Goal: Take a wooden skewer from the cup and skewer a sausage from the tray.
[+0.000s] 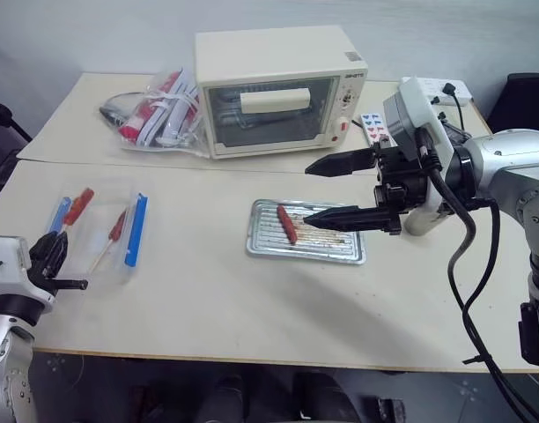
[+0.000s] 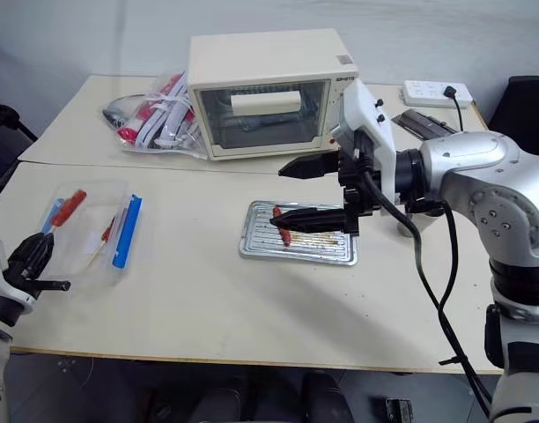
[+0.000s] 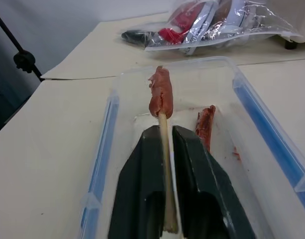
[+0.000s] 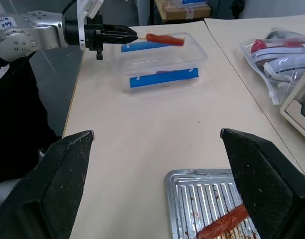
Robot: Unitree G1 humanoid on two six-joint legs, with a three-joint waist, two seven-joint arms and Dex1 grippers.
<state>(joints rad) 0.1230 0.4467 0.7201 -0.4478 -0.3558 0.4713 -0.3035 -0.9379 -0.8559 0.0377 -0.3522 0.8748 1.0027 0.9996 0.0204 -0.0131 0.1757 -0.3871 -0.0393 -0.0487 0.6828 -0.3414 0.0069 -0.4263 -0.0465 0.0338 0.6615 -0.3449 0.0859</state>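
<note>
The left gripper (image 3: pixel 165 149) clamps a skewer (image 3: pixel 166 164) with a sausage (image 3: pixel 160 94) on its tip, over the clear box (image 1: pixel 136 231) at the table's (image 1: pixel 208 300) nine o'clock. The right gripper (image 1: pixel 327 189) hangs over the tray (image 1: pixel 340 251) at centre, jaws wide apart and empty. A second sausage (image 1: pixel 287 223) lies at the tray's nine o'clock end. An oven (image 1: pixel 274 88) stands at twelve o'clock.

This looks like a robotics lab set up as a mock kitchen. Two plain beige tables (image 1: pixel 208 300) stand pushed together against a bare grey wall, bearing a small cream toaster oven (image 1: pixel 274 88), a white power strip (image 2: pixel 437 91) and loose plastic bags (image 1: pixel 159 110), not fitted counters.
</note>
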